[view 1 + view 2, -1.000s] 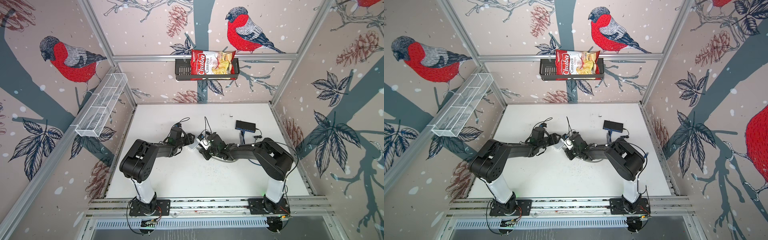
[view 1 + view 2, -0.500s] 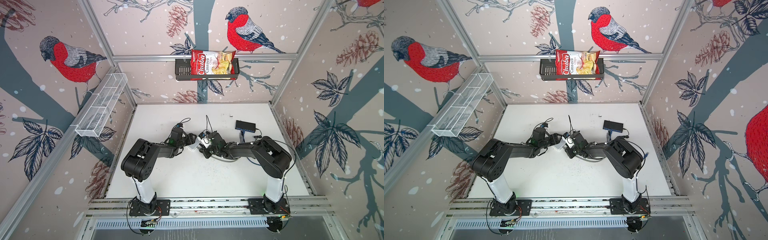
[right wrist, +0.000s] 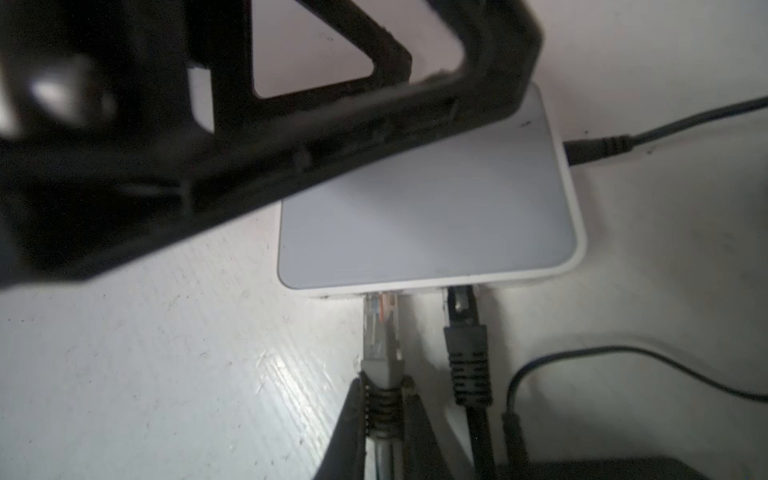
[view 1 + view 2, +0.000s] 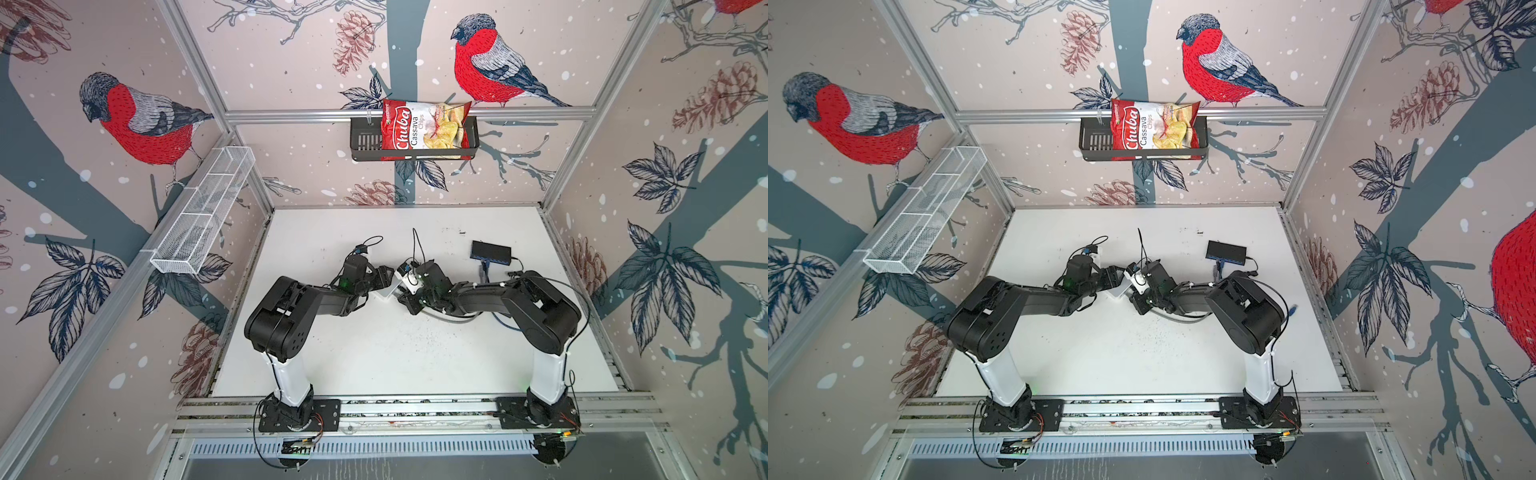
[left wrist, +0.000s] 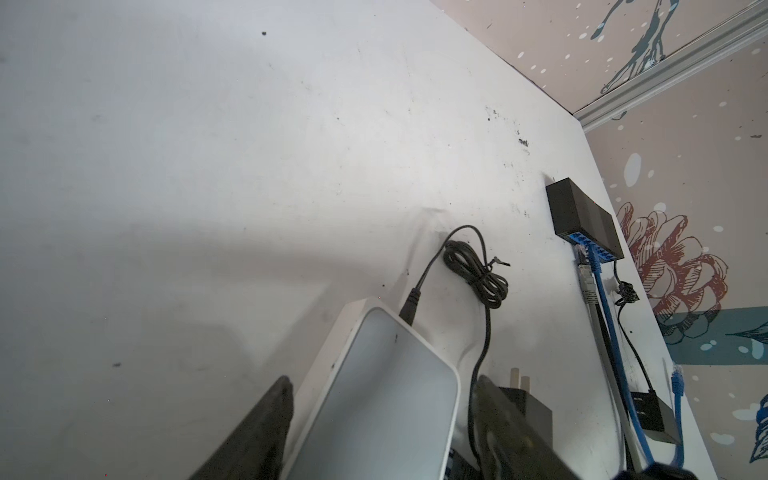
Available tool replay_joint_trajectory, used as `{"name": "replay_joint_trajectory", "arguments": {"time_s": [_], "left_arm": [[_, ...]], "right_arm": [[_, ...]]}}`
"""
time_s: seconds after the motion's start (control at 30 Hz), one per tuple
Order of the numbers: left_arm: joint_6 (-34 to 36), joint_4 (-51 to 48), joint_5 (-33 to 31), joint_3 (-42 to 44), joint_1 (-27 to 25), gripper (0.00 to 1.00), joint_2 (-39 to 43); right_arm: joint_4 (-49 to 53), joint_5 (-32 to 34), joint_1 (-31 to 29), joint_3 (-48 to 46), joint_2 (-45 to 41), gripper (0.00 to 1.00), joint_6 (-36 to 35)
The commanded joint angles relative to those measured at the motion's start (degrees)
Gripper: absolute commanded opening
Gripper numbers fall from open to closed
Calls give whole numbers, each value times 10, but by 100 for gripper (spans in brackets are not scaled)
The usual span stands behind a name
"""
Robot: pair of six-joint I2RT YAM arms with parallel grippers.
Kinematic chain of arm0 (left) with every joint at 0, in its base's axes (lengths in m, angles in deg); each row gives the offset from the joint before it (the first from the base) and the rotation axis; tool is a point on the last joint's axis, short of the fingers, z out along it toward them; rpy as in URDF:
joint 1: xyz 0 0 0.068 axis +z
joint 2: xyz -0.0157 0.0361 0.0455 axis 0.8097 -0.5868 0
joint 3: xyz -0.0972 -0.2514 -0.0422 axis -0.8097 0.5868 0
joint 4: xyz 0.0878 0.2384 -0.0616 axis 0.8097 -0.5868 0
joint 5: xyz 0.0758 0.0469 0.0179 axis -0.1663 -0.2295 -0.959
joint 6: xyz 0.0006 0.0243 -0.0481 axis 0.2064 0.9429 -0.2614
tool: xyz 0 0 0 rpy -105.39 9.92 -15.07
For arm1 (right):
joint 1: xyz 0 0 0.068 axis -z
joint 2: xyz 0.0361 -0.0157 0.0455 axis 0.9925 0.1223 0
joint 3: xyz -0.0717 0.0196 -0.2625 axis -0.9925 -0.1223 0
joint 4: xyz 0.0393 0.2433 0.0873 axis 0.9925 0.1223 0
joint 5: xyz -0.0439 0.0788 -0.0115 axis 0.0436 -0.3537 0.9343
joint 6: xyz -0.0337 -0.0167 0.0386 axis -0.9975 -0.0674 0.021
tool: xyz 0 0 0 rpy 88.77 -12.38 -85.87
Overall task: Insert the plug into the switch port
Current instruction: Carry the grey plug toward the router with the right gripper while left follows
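White plastic marks your target: the white switch [image 4: 384,292] lies flat at the middle of the table [image 4: 374,357], between the two grippers in both top views. Your left gripper [image 5: 382,380] reaches in from the left and straddles the casing with its jaws spread wide. In the left wrist view one of its fingers [image 5: 270,428] sits close against the casing's edge. The second stands off with a gap, through which the black power lead [image 5: 419,286] trails, so I record no clamp on that side. Your right gripper [image 3: 383,392] comes in from the right, jaws clenched on the ribbed grey boot of the plug [image 3: 380,328]. The plug's clear tip meets the switch's port face. You cannot tell from the right wrist view whether it is fully seated. Just beside it, a black plug [image 3: 465,332] sits in the neighbouring port. The power lead enters the casing on a side next to the port face. Well apart, at the far right of the table, a black switch [image 4: 490,252] lies flat with a blue cable [image 5: 602,299] running from its blue port row.
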Motion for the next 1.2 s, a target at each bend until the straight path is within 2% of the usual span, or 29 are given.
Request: {"name": "replay_joint_trajectory", "arguments": {"time_s": [0.0,0.37,0.8,1.17], "left_arm": [[-2,-10,29,3,-7,67,-5],[-5,-6,29,14,-9,66,-2],[-25,26,43,30,-19,64,-13],[-26,26,41,44,-23,63,-4]], "right_arm": [[-21,1,-2,1,-5,12,7],[-45,12,-1,-3,-10,11,30],[-88,-20,0,-12,-10,11,34],[-102,-1,0,-15,-19,11,42]]}}
